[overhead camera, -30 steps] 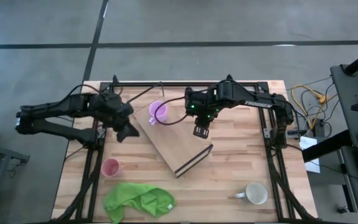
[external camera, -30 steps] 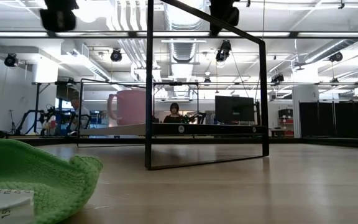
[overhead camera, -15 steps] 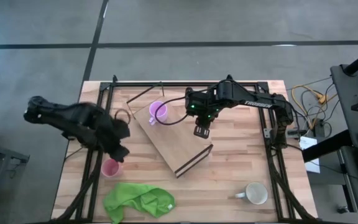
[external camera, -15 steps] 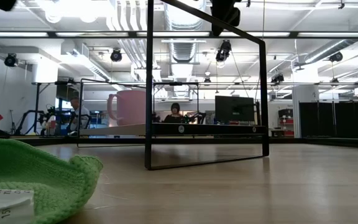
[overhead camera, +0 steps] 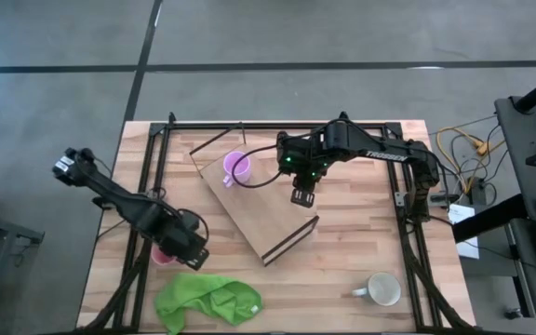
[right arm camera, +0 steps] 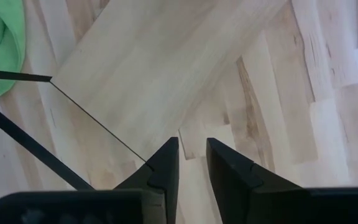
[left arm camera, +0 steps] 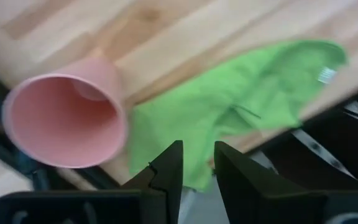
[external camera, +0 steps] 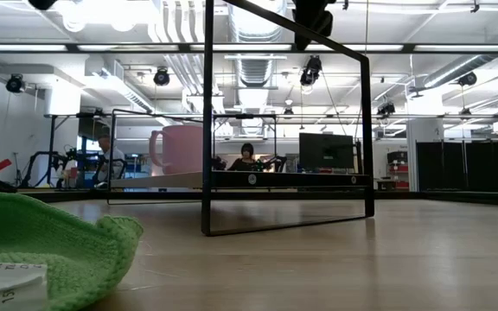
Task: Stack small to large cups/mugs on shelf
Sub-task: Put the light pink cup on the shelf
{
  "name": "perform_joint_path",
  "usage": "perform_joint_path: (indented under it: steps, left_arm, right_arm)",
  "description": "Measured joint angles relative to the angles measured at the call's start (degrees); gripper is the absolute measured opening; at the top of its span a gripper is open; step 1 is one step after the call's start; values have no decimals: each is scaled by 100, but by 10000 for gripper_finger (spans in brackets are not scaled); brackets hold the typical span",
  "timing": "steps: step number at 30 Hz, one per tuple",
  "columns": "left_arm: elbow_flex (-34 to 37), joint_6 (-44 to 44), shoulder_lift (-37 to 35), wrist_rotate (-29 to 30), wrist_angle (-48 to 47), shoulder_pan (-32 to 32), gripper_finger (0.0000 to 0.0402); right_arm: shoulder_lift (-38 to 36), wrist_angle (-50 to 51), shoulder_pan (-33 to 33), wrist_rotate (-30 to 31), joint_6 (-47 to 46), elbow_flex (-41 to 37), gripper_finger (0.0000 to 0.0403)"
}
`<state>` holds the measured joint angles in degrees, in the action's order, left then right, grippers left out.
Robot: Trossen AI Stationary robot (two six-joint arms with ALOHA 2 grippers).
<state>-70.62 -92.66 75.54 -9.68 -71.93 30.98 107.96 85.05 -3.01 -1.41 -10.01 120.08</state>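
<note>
The light-wood shelf board (overhead camera: 263, 212) lies slantwise at mid-table. The light purple cup (overhead camera: 237, 167) stands on its far left end and also shows in the low view (external camera: 180, 149). The pink-red cup (overhead camera: 161, 253) stands on the table near the left edge, half hidden under my left gripper (overhead camera: 194, 251). In the left wrist view its open mouth (left arm camera: 64, 121) is just beside and ahead of the open, empty fingers (left arm camera: 197, 163). My right gripper (overhead camera: 301, 197) hovers part open and empty over the board (right arm camera: 160, 81). The white mug (overhead camera: 382, 288) stands near the near right corner.
A green cloth (overhead camera: 207, 300) lies at the near left edge, right beside the pink-red cup, and also shows in the left wrist view (left arm camera: 229, 106). A thin dark wire frame (external camera: 207, 130) rises from the shelf board. Bare tabletop lies between the board and the white mug.
My left gripper has swung from the far left of the table, beside the purple cup, toward the near edge and come down over the pink-red cup. The cups, the board and the cloth have stayed in place.
</note>
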Motion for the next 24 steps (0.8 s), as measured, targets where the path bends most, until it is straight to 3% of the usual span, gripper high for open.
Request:
perform_joint_path:
  steps: [6, 16, 24]
  left_arm:
    - [17, -210, 211, 18, -641, 0, 77]
    - [697, -752, 29, 19, 290, 20, 77]
    - [906, -903, -333, -48, -116, 22, 76]
  right_arm:
    - [0, 14, 0, 2, 18, -12, 73]
    - [0, 70, 0, 2, 121, -134, 71]
    - [0, 327, 0, 1, 254, -219, 70]
